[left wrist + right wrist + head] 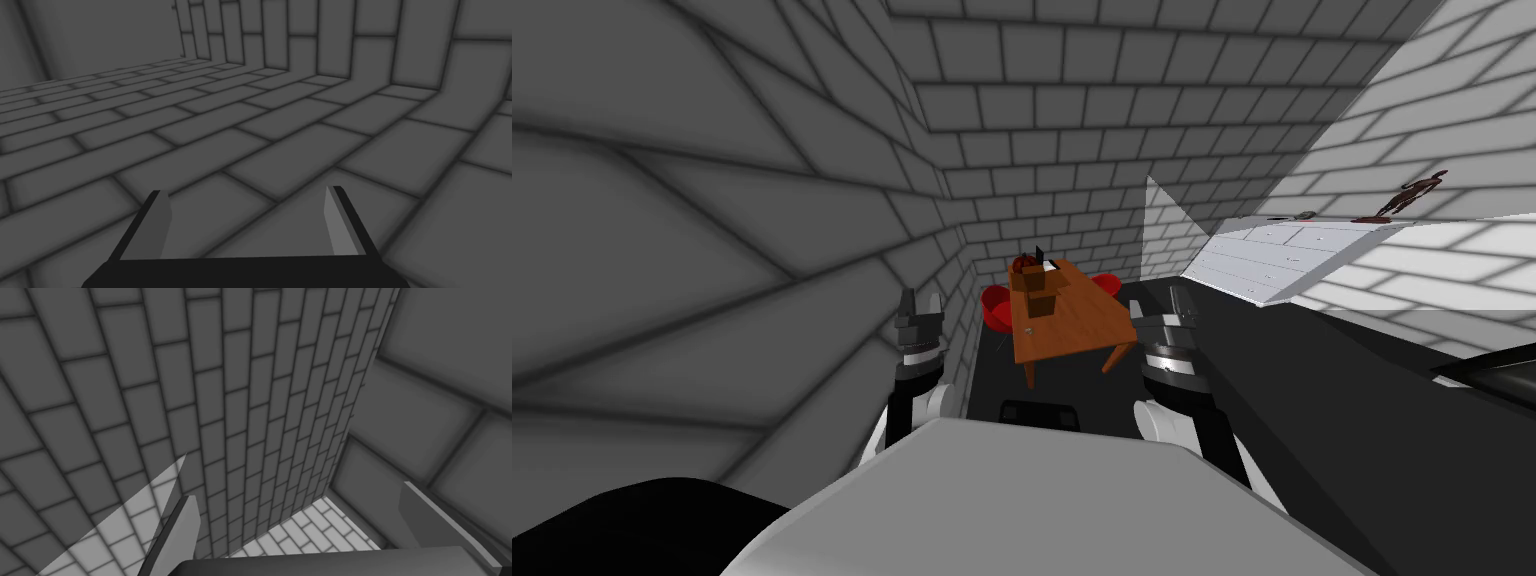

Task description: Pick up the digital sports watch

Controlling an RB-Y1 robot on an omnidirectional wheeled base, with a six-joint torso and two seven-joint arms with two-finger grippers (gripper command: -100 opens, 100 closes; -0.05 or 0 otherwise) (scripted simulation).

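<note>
**Watch too far off to single out**

Across the room, the watch cannot be picked out for certain. A tiny speck on the wooden tabletop, just beside a brown box, may be it. Red chairs sit at the tabletop's sides, and a white dresser stands off to the right. Near the robot, the left claw and right claw are both held up, fingers spread and holding nothing. The step in hand looks like the approach: drive close, stop square to the tabletop's edge, and confirm the target before lowering an arm. No brand, label or writing is legible.
</note>
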